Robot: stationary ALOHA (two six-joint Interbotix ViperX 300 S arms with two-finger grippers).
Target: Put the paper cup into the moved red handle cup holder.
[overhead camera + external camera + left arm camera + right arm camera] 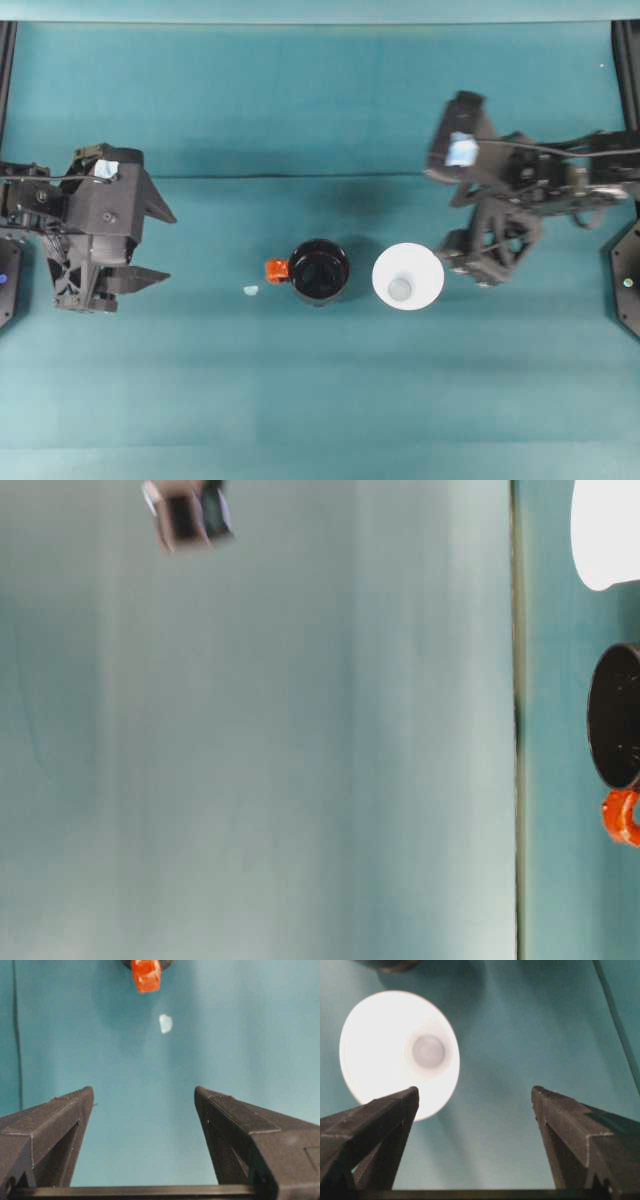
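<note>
The paper cup [408, 277] and the red handle cup holder [319, 270] stand upright near the middle of the bench [320, 400], just beside each other with a narrow strip of bare surface between them. The holder's red tab points away from the cup, and a small white scrap [250, 290] lies just past it. Open bench lies between that scrap and the left gripper [160, 245], whose jaws stand wide apart. The right gripper [440, 215], jaws spread, sits close against the cup's far side.
</note>
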